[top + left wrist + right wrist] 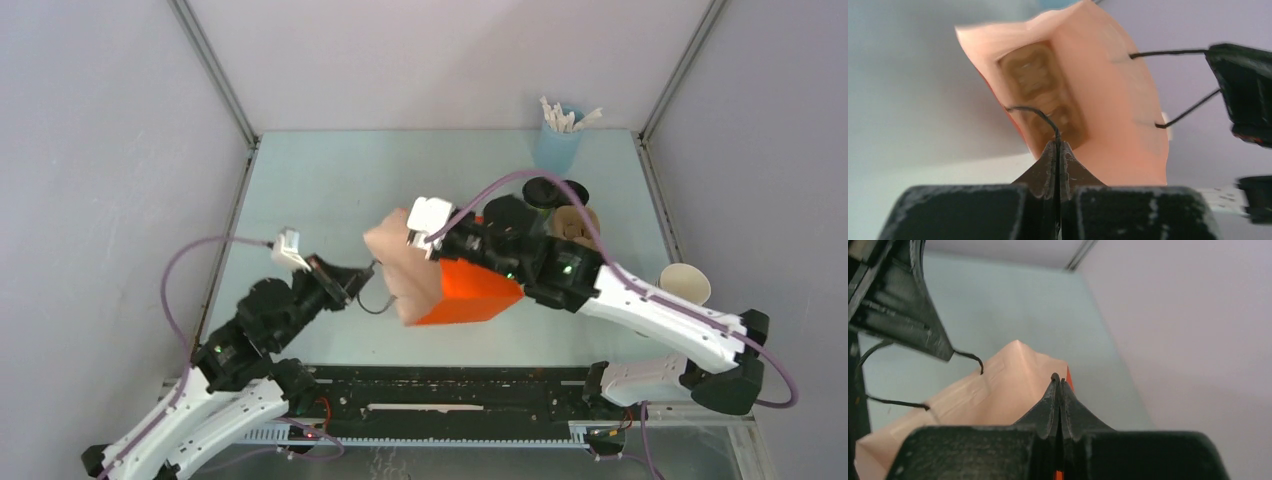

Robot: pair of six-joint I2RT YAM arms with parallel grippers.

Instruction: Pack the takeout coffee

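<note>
left claw [1057, 145]: clamped shut on the thin black handle [1034, 112] of the orange bag [470, 295], cord pinched right at the tips

right claw [1058, 381]: shut as well, apparently pinching the other handle [1170, 52]. Going by the cords leading from the bag rim straight into it in the left wrist view

bag position: strung between the two claws and tipped over, pale inside facing the left claw, orange bottom end under the right claw. Can't tell whether touching the surface [330, 180] or hanging clear

bag mouth: spread open by the pull from both sides. Just a brown moulded cup carrier showing deep inside, no cup in there

coffee [545, 192]: not packed yet. Black lid peeking out behind the right claw, on the far side of that arm, well apart from the bag mouth. Green side mostly hidden by the arm

other stuff: blue cup of white sticks [558, 140] further back behind the right claw, plus a lidless cup [685, 283] lying on its side way down by that arm's elbow. Neither one wanted

step in hand: probably getting the bag opened up and held ready, with the actual packing not started

next move: tricky, both claws being busy. Likely standing the bag upright on the surface, mouth up, then freeing the right claw, reaching back for the coffee and gripping the cup body below the lid, kept level

worth watching: bag flopping shut once one handle goes slack, and squeezing the paper cup hard enough to pop the lid
</note>
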